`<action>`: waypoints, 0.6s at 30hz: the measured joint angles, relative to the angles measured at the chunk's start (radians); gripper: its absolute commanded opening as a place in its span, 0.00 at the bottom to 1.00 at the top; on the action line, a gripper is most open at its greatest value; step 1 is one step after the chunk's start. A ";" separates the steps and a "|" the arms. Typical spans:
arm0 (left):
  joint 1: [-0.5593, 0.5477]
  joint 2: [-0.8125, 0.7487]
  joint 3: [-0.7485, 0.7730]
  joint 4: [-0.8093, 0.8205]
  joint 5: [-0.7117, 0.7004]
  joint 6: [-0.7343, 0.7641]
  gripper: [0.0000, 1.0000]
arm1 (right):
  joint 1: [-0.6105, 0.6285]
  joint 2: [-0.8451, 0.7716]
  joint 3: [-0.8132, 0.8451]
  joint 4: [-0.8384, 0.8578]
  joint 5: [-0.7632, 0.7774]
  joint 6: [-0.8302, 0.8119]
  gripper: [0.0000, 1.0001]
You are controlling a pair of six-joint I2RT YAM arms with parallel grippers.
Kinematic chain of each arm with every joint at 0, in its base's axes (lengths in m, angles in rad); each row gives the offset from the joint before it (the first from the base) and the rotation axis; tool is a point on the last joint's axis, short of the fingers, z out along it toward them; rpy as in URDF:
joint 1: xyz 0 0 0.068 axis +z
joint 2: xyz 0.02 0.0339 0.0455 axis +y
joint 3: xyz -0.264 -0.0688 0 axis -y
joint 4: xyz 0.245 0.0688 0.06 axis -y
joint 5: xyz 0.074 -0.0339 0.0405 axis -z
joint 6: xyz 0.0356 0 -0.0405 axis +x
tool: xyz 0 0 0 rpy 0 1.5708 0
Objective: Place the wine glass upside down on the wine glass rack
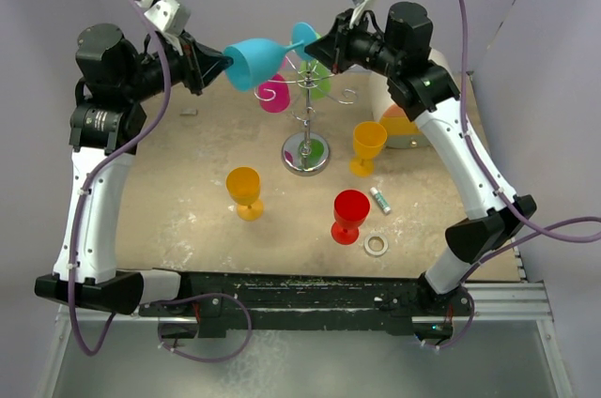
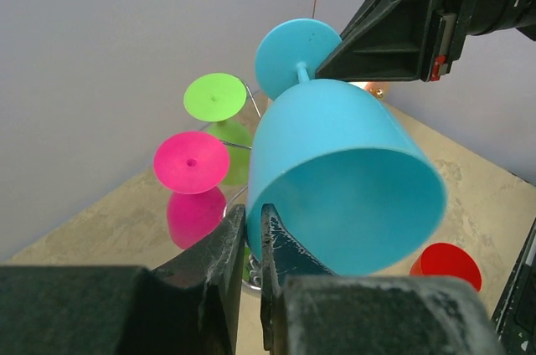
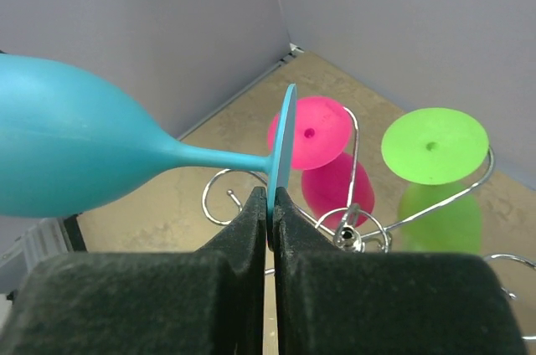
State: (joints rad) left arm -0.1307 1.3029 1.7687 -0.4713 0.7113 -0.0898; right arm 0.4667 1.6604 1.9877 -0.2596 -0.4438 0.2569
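A blue wine glass (image 1: 255, 62) is held on its side in the air, above and left of the top of the chrome wine glass rack (image 1: 306, 126). My left gripper (image 1: 222, 63) is shut on the rim of its bowl (image 2: 335, 179). My right gripper (image 1: 315, 49) is shut on the edge of its round foot (image 3: 286, 150). A pink glass (image 3: 322, 162) and a green glass (image 3: 435, 171) hang upside down on the rack's curled arms (image 3: 226, 196).
Two orange glasses (image 1: 245, 191) (image 1: 367, 146) and a red glass (image 1: 350, 216) stand upright on the table. A small white tube (image 1: 379, 199) and a tape ring (image 1: 377, 245) lie at the front right. A round white-and-orange box (image 1: 399, 126) sits behind my right arm.
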 measured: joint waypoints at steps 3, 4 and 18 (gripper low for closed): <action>0.001 -0.004 0.000 0.000 0.000 0.000 0.26 | -0.002 0.000 0.000 -0.010 0.034 -0.014 0.00; 0.001 -0.005 0.000 0.000 0.000 0.000 0.29 | -0.002 0.000 0.000 -0.014 0.037 -0.019 0.00; 0.001 -0.063 -0.016 -0.033 -0.055 0.074 0.75 | -0.009 -0.019 0.058 -0.054 0.312 -0.266 0.00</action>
State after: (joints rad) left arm -0.1299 1.2404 1.7527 -0.5045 0.6563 -0.0162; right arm 0.4580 1.6413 2.0460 -0.3138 -0.1314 -0.0086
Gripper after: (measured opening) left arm 0.674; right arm 0.011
